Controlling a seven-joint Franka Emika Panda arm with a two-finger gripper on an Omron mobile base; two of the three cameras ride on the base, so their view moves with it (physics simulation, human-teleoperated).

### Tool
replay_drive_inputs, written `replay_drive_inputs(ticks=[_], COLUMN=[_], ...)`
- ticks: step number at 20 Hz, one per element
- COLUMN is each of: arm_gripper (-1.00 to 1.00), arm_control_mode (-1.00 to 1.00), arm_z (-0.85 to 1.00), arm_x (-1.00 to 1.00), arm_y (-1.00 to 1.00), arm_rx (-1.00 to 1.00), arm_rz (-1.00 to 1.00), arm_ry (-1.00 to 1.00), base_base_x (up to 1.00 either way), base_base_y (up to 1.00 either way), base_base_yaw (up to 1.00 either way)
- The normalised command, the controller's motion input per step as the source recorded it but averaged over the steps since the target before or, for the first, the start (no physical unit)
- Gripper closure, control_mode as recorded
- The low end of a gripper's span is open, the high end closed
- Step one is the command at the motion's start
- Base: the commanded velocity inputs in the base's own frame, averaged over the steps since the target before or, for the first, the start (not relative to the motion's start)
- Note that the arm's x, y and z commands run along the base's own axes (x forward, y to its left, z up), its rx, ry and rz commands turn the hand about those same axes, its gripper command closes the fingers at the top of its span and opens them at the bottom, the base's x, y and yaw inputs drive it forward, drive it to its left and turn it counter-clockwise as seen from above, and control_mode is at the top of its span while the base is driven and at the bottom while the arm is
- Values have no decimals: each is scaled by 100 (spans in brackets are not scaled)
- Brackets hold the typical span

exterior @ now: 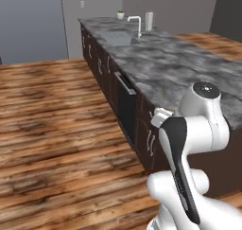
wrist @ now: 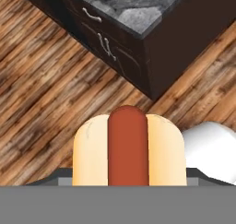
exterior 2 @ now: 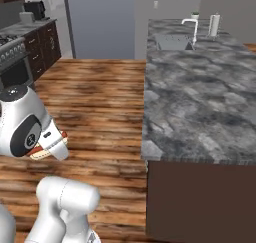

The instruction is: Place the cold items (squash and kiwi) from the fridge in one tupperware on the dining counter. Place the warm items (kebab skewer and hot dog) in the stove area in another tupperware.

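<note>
The hot dog (wrist: 129,147), a red sausage in a pale bun, lies end-on between my gripper's fingers in the hand view and hides the fingertips. My gripper is shut on it. In the right base view the gripper (exterior 2: 49,143) hangs low over the wood floor, left of the dining counter (exterior 2: 200,102). A sliver of the hot dog (exterior 2: 35,151) peeks out under it. The counter's near corner (wrist: 138,20) lies ahead of the hot dog in the hand view. The squash, kiwi, kebab skewer and tupperware are out of view.
The grey marble counter (exterior: 179,68) on dark cabinets (exterior: 127,106) carries a sink (exterior 2: 172,41), a faucet (exterior: 134,23) and a white roll (exterior 2: 215,24) at its far end. A stove (exterior 2: 12,54) stands at far left. Wood floor (exterior: 56,129) lies open between them.
</note>
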Motion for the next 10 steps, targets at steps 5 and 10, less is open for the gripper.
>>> replay_drive_inputs(ticks=[5,10], arm_gripper=[100,100], arm_control_mode=[100,100], arm_z=[0,0], arm_x=[0,0], arm_y=[0,0], arm_rx=[0,0], arm_rz=[0,0], arm_ry=[0,0], base_base_x=[0,0], base_base_y=[-100,-100], base_base_yaw=[3,3])
